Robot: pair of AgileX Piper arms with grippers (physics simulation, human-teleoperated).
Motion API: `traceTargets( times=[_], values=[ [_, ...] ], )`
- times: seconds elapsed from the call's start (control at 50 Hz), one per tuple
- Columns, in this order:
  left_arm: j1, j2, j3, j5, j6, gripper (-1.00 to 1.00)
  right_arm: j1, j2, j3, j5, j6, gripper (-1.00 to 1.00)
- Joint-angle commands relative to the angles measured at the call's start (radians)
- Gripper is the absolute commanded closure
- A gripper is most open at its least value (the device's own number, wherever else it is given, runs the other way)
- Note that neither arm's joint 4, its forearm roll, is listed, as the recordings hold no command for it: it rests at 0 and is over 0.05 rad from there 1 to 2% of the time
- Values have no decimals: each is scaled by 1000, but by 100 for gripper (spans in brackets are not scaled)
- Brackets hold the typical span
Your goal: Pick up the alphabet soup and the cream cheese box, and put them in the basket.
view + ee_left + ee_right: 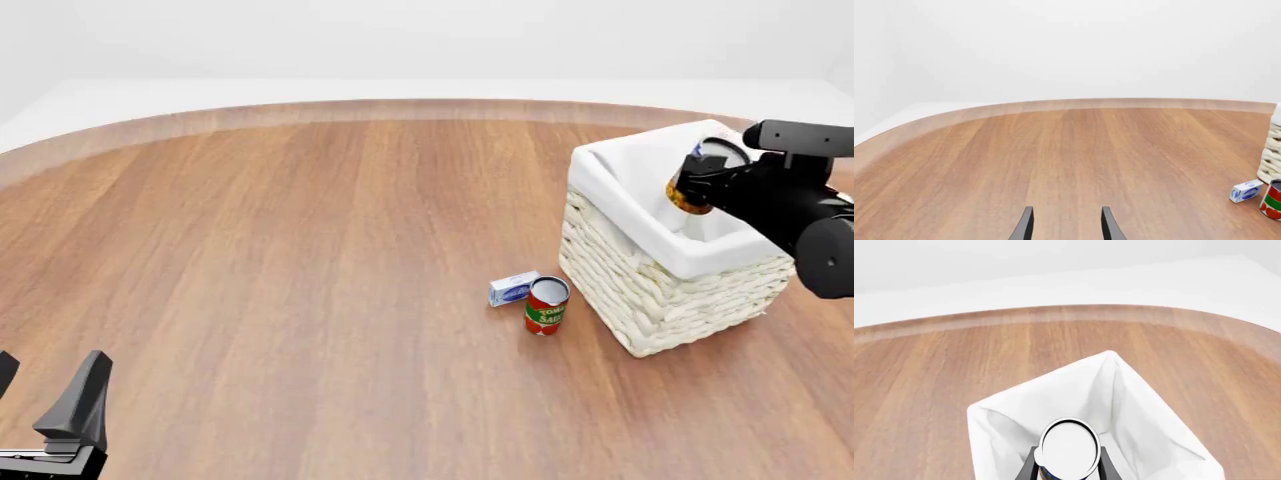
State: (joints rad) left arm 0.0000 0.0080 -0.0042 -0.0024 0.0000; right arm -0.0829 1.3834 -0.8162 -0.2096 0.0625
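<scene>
My right gripper (703,180) is shut on the alphabet soup (699,178), a can with a silvery-white top (1069,447), held above the open basket (627,170). The right wrist view looks down past the can into the white liner (1134,405). The cream cheese box (513,289) lies on the table just left of the basket, also seen in the left wrist view (1245,191). My left gripper (1066,227) is open near the table's front left corner (40,405), far from everything, with nothing between its fingers.
A red and green labelled can (546,305) stands upright beside the cream cheese box, close to the basket's near-left wall; it shows at the left wrist view's edge (1272,201). The round wooden table (267,250) stretches left and back to its curved edge.
</scene>
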Motion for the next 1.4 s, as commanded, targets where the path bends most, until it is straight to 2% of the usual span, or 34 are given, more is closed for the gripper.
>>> traceTargets(
  times=[0.02, 0.9, 0.92, 1.26, 1.4],
  values=[
    [0, 0, 0, 0, 0, -100, -4, 12, -11, -11, 20, 100],
    [0, 0, 0, 0, 0, -100, -8, 38, -12, -27, 27, 100],
    [0, 0, 0, 0, 0, -100, -7, 34, -13, -23, 31, -100],
    [0, 0, 0, 0, 0, -100, 1, 16, -31, -2, 37, -100],
    [0, 0, 0, 0, 0, -100, 23, -16, -70, 38, 31, -100]
  ],
)
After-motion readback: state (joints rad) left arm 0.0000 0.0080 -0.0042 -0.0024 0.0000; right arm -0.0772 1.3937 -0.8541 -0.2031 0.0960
